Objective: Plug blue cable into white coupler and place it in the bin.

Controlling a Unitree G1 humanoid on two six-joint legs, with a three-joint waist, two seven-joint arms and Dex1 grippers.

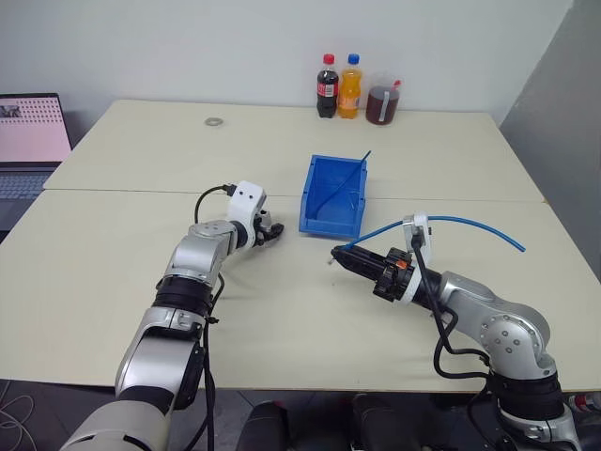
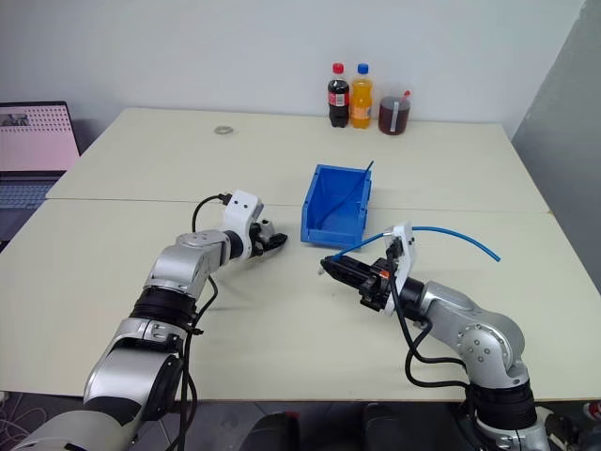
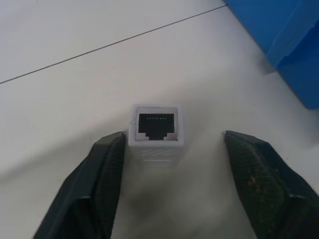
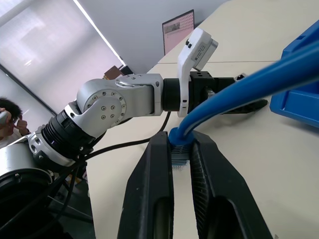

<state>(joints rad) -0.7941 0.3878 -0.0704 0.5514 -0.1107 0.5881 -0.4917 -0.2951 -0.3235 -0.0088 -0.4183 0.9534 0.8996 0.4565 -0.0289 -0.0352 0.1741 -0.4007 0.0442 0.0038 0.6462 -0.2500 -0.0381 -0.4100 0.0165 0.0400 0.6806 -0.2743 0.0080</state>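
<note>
The big pale worktop meets a white wall, with the blue bin near its middle. At six o'clock from the bin, the right pincer is clamped on the blue cable. At eight o'clock, the left pincer stands apart around the white coupler.

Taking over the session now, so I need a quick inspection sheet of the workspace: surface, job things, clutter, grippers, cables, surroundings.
Surface: two pale tables pushed together, seam beside the bin.
Job things: coupler on the table between the left fingers, socket facing the wrist camera; blue cable arcs from the right gripper; bin holds a thin blue rod.
Clutter: three drink bottles and a small ring at the far edge.
Grippers: left gripper open around the coupler, one finger touching it; right gripper shut on the cable's plug end.
Cables: black robot wires along the arms.
Surroundings: laptop, white wall, a person in the right wrist view.
</note>
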